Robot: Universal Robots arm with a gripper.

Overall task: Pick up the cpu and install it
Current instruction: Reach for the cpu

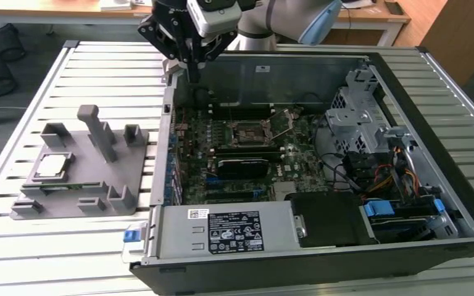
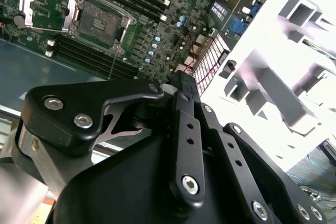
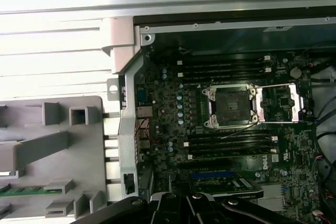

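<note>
cpu (image 1: 54,165) parked in grey fixture (image 1: 105,176) on table (image 1: 97,74) for easy grab, socket (image 1: 250,132) open ready; pincer (image 1: 194,74) pressed together, empty, above case (image 1: 320,271).

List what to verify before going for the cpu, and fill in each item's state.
1. Cpu ready on the grey fixture: ok, it lies flat at the exterior view's left.
2. Pincer free of the cpu: ok.
3. Pincer above the cpu: not ok, it hangs by the computer case wall, apart from the fixture.
4. Socket open: ok, its frame is swung aside in the first wrist view.
5. Socket empty: ok, no chip sits in it.
6. Fixture posts clear of the way down: cannot tell.
</note>
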